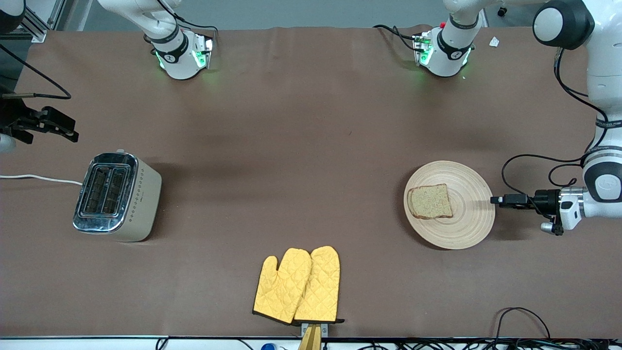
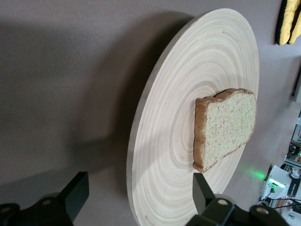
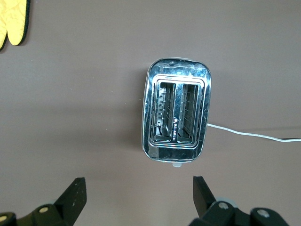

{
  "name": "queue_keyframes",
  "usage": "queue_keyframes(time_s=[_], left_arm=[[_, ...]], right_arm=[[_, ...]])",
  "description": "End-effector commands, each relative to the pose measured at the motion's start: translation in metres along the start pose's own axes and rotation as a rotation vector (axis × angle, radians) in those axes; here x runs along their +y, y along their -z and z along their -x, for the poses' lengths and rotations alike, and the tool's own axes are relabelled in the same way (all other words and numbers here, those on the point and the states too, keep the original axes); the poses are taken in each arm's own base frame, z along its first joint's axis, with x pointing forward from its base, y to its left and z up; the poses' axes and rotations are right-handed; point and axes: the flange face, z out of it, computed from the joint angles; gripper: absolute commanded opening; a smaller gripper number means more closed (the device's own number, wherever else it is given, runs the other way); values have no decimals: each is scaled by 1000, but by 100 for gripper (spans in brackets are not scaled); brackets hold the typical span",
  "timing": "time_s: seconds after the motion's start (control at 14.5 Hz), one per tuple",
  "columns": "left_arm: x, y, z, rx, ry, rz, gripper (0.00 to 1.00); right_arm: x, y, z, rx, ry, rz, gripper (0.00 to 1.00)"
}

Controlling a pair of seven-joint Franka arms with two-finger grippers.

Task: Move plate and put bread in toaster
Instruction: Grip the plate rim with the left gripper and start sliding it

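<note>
The plate [image 1: 466, 228] lay flat on the tabletop [image 1: 301, 146] toward the left arm's end, with the bread [image 1: 430, 201] on it, and the left gripper [image 1: 495, 200] came in low and tilted at the plate's rim, its jaws wide and straddling the edge without yet pinching it. The toaster [image 1: 116, 196] stood well apart at the right arm's end, slots up and empty, its white cord [image 1: 39, 178] trailing off. The right gripper [image 1: 60, 130] waited above it, jaws spread and holding nothing, while yellow oven mitts [image 1: 297, 285] lay nearer the front camera, clear of the path
</note>
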Motion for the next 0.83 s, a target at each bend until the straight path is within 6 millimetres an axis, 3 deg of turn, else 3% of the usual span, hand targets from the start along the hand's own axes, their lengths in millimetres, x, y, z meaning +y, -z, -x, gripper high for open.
queue_keyframes(time_s=[0.0,0.07,0.14,0.28,0.41,0.76], left_arm=[[-5,-5,-6,19,-7,32,89],[-6,-6,-6,21,-9,37,79],[-7,-5,-6,23,-22,37,63],[-10,-8,-5,24,-27,44,23],[-12,-10,-5,35,-109,56,4],[-12,-15,-7,44,-183,75,0]], right_arm=[[-6,9,7,14,-2,-8,100],[-6,8,8,13,-1,-8,100],[-6,8,8,13,-2,-8,100],[-6,8,8,13,-2,-8,100],[-6,9,7,16,-4,-8,100],[0,6,7,11,-16,-10,100]])
